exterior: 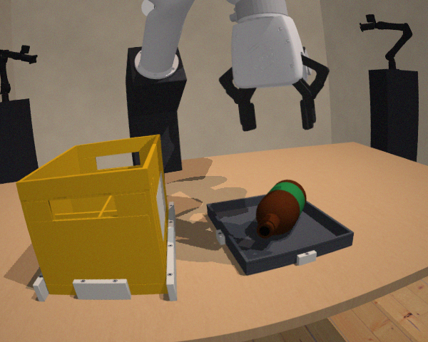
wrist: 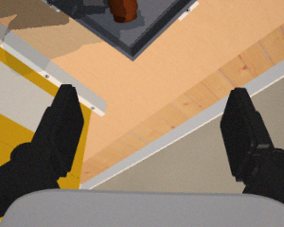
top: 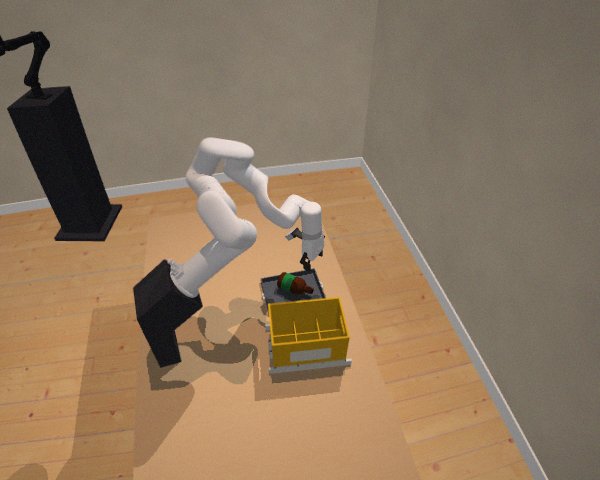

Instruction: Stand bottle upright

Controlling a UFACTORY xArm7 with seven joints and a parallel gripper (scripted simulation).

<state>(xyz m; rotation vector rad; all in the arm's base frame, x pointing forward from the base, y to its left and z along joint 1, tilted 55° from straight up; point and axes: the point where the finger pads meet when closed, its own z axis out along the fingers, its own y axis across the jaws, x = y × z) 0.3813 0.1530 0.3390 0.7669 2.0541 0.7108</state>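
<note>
A brown bottle [top: 291, 284] [exterior: 279, 210] with a green label lies on its side in the dark grey tray [top: 270, 295] [exterior: 317, 229] [wrist: 174, 3]. Its open neck points toward the tray's front edge in the exterior view. My gripper [top: 306, 264] [exterior: 277, 119] [wrist: 151, 104] is open and empty. It hangs well above the tray, over the bottle's far end. In the wrist view only the bottle's neck and shoulder show at the top edge.
A yellow crate [top: 308, 331] [exterior: 92, 216] [wrist: 4, 139] with inner dividers stands beside the tray, held by white corner brackets [exterior: 100, 288]. Both rest on a tan table [top: 228, 413] [exterior: 372, 191]. Black pedestals [exterior: 393, 110] with small arms stand around the room.
</note>
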